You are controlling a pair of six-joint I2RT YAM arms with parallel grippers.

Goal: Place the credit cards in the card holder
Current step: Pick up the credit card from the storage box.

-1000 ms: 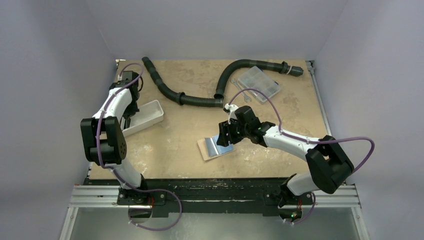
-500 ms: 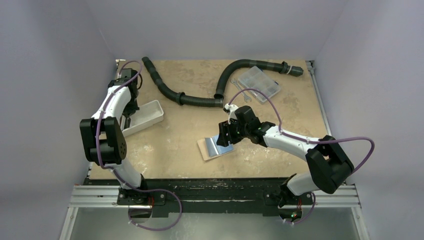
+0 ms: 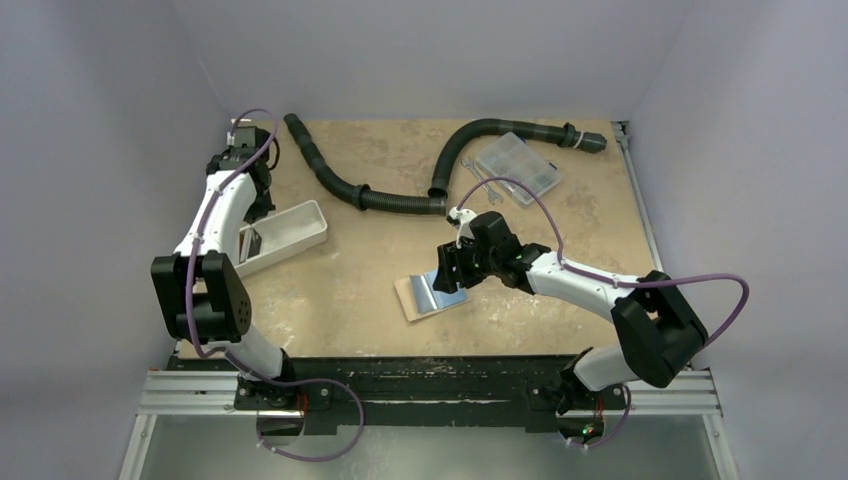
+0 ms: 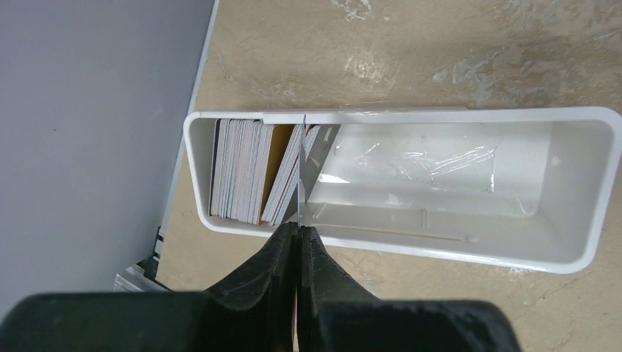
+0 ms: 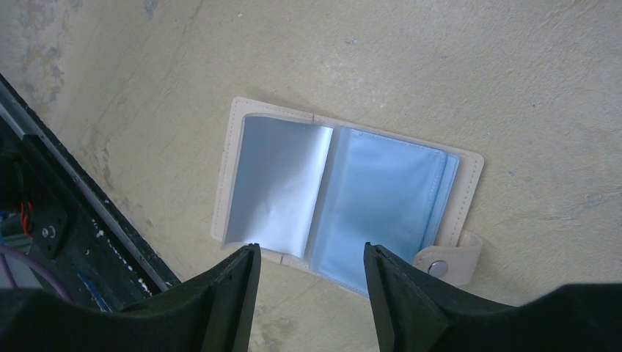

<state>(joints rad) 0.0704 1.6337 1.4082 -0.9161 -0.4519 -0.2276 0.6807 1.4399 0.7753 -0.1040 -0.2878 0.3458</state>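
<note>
A white tray (image 4: 579,191) holds several credit cards (image 4: 238,170) standing on edge at its left end. My left gripper (image 4: 299,229) hangs above the tray's near wall, shut on one credit card (image 4: 301,169) that shows edge-on as a thin line. The card holder (image 5: 381,198) lies open on the table, tan outside and pale blue inside, with its snap tab (image 5: 447,264) at the right. My right gripper (image 5: 312,253) hovers just above its near edge, open, nothing between the fingers. From above, the card holder (image 3: 418,298) lies mid-table, partly under the right gripper (image 3: 447,272).
A black corrugated hose (image 3: 400,200) snakes across the far side of the table. A clear compartment box (image 3: 517,167) and small wrenches (image 3: 480,188) lie at the back right. The tray (image 3: 300,225) sits near the table's left edge, next to the wall.
The left wrist has drawn back towards the far left corner and risen over the tray, still shut on the card. The right arm has not moved.
</note>
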